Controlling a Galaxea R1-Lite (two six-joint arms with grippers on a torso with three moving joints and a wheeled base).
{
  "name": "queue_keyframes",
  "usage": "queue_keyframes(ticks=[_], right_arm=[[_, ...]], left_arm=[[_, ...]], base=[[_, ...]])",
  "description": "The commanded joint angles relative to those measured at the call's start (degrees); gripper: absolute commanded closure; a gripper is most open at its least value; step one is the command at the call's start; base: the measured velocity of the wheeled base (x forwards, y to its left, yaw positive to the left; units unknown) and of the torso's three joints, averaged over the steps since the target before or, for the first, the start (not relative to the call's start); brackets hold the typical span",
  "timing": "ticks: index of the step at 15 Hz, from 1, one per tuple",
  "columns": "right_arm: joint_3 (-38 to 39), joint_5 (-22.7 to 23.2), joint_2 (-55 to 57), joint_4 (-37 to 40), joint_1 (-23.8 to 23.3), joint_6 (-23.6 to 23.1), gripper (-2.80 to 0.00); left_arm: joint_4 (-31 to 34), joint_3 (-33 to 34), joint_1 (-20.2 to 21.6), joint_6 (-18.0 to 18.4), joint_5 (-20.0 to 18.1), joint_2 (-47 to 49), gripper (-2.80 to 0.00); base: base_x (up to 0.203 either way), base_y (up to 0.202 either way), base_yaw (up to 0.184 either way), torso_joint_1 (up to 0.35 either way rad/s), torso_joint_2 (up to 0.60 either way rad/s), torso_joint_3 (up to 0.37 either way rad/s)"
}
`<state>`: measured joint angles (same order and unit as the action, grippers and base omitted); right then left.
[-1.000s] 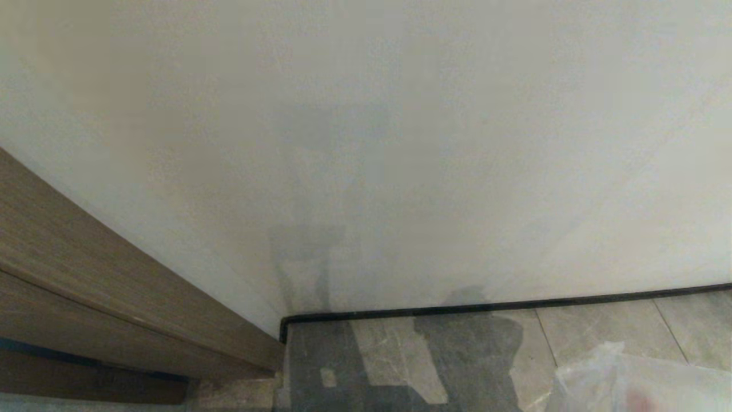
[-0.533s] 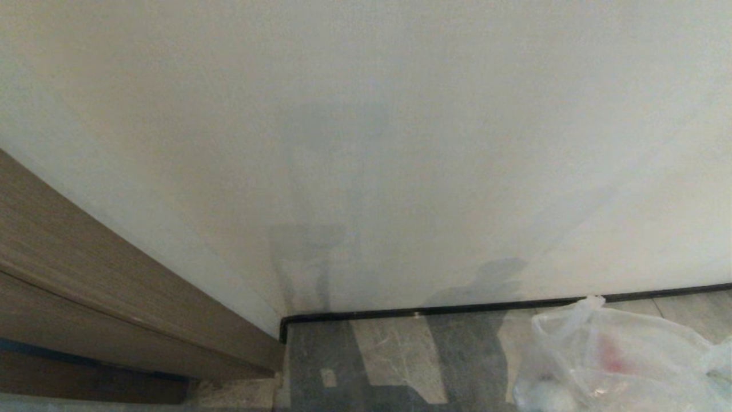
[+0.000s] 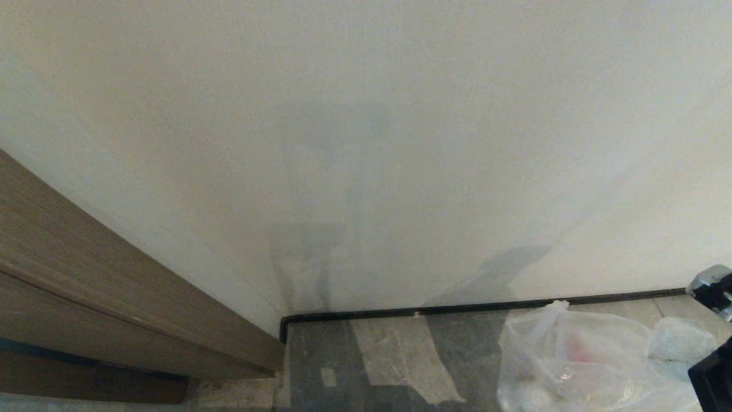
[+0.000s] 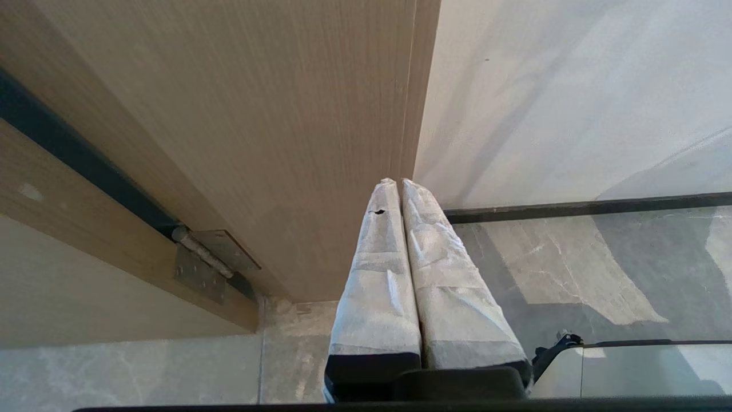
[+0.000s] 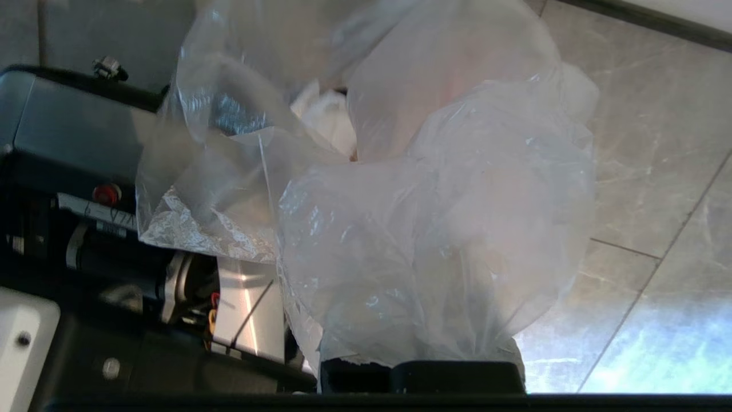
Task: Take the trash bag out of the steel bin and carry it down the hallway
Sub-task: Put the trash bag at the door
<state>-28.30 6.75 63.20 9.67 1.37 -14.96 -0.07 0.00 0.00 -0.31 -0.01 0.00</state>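
The trash bag (image 3: 577,360), clear crinkled plastic with white and reddish scraps showing through, hangs low at the right of the head view over the hallway's marble-look tiles (image 3: 400,355). Its gathered neck runs into my right gripper (image 5: 423,369), which is shut on it; the plastic (image 5: 434,229) hides the fingers. Part of my right arm (image 3: 712,375) shows at the right edge. My left gripper (image 4: 399,183) is parked and shut, its white-wrapped fingers (image 4: 377,274) pressed together and empty. The steel bin is out of view.
A pale wall (image 3: 366,143) stands close ahead, with a dark baseboard (image 3: 457,309) along its foot. A wood-grain door and frame (image 3: 86,274) fill the left, with a hinge (image 4: 206,263). My own base (image 5: 86,171) sits beside the bag.
The bag has swung up and to the left into the head view from its lower right corner. Part of my right arm has come in at the right edge. The camera has not moved.
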Motion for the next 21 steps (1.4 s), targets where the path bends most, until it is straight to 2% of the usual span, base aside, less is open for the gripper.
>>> queue_keyframes(ticks=[1,9,13,21], right_arm=[[1.1,0.1,5.1,-3.3,-0.1,0.0,0.00],[5.5,-0.1,22.2,-28.1,-0.1,-0.5,0.00],[4.7,-0.3,28.5,-36.4,0.0,-1.1,0.00],[4.2,-0.6,39.9,-51.5,-0.3,-8.3,0.00]], left_arm=[[0.0,0.0,0.0,0.0,0.0,0.0,0.00],[0.0,0.0,0.0,0.0,0.0,0.0,0.00],[0.0,0.0,0.0,0.0,0.0,0.0,0.00],[0.0,0.0,0.0,0.0,0.0,0.0,0.00]], base=[[0.000,0.000,0.000,0.000,0.00,0.000],[0.000,0.000,0.000,0.000,0.00,0.000],[0.000,0.000,0.000,0.000,0.00,0.000],[0.000,0.000,0.000,0.000,0.00,0.000]])
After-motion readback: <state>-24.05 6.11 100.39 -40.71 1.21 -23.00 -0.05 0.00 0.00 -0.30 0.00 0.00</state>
